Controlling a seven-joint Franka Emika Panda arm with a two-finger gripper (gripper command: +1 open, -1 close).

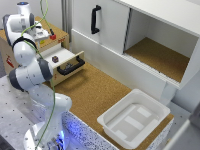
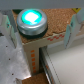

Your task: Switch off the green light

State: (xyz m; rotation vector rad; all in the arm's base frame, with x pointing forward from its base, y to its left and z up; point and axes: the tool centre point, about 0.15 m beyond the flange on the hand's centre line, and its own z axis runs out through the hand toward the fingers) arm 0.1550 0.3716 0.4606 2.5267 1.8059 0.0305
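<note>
From the exterior view I see my arm reared up at the bench's far corner on that view's left, bent over the small wooden box (image 1: 52,37) that stands there, with its open drawer (image 1: 67,62) sticking out toward the cork-topped middle of the bench; the white tub (image 1: 134,117) sits well apart near the opposite near edge. My gripper (image 1: 41,31) hangs over the top of the box, too small in this view to read how the fingers stand, and the lit button is hidden beneath it, while a red one shows just beside it. In the wrist view the green light (image 2: 32,19) is plain: a round cap glowing pale green-cyan in a metal ring, seated on the cork top of the box close to its front edge, directly under me. My gripper (image 2: 39,26) shows a finger on either side of the button, spread wide and holding nothing. To press well, I judge I should close the fingers first so a solid tip meets the cap, centre over the glow, then come straight down and lift once it goes dark
</note>
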